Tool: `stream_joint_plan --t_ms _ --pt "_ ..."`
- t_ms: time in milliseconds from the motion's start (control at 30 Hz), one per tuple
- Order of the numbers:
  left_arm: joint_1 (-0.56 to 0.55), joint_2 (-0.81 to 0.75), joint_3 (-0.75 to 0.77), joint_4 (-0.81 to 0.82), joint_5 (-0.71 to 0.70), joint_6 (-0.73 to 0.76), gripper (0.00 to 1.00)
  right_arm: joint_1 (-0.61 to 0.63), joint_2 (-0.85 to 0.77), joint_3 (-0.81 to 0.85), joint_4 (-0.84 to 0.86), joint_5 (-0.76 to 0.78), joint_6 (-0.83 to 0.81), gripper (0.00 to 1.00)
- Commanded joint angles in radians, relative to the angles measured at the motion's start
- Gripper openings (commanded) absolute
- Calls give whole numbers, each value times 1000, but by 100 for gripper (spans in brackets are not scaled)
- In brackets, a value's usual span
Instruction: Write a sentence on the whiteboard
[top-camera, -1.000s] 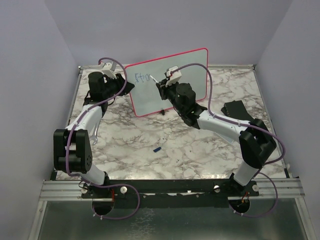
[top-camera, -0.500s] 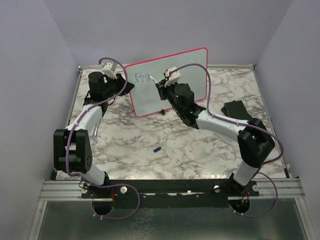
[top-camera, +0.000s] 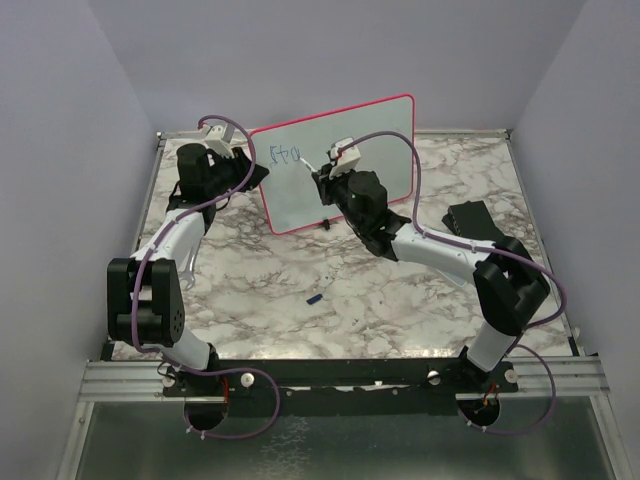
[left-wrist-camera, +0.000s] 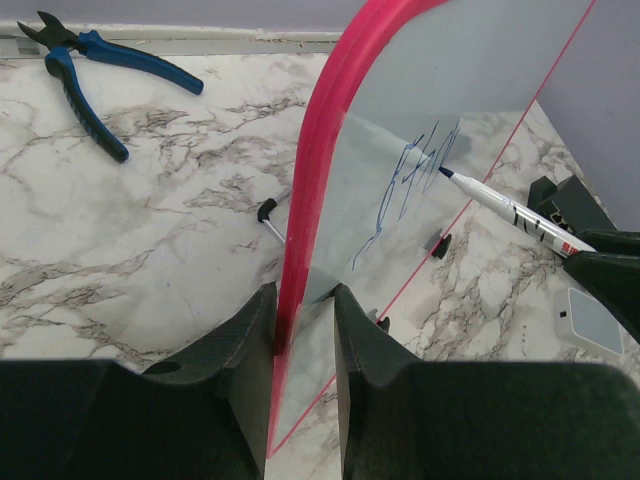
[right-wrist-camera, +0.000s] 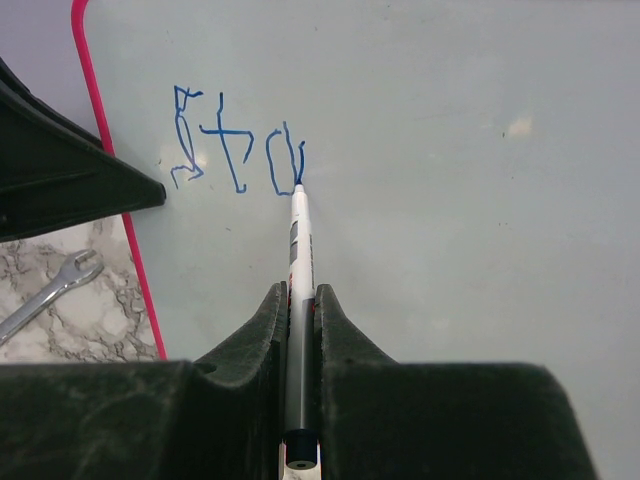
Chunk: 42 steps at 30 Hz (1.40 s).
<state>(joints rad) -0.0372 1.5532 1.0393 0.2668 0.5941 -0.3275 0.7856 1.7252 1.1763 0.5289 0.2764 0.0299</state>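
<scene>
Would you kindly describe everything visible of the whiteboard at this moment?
The whiteboard is a white, glossy panel with a thin pink-red frame and rounded corners, standing nearly upright on small black feet on the marble table. The left hand clamps its side edge; the right hand holds a marker against it beside blue letters.

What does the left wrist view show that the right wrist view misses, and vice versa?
Only the left wrist view: blue-handled pliers on the marble table, and a small grey rectangular pad. Only the right wrist view: a silver open-ended wrench on the table, and the thin blue handwritten lettering seen face-on. Both: the large white whiteboard with its pink-red frame, that lettering, the white marker with its tip on the last stroke, the left gripper clamped on the frame edge, and the right gripper shut on the marker.
</scene>
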Motion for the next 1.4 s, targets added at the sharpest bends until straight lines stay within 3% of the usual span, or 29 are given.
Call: stream_joint_plan --t_ms 0,1367 --pt "-11 1 16 -7 4 11 18 1 0 -27 -6 29 17 1" --pt "-13 -1 19 -27 -4 39 15 1 -12 -9 66 87 -20 1"
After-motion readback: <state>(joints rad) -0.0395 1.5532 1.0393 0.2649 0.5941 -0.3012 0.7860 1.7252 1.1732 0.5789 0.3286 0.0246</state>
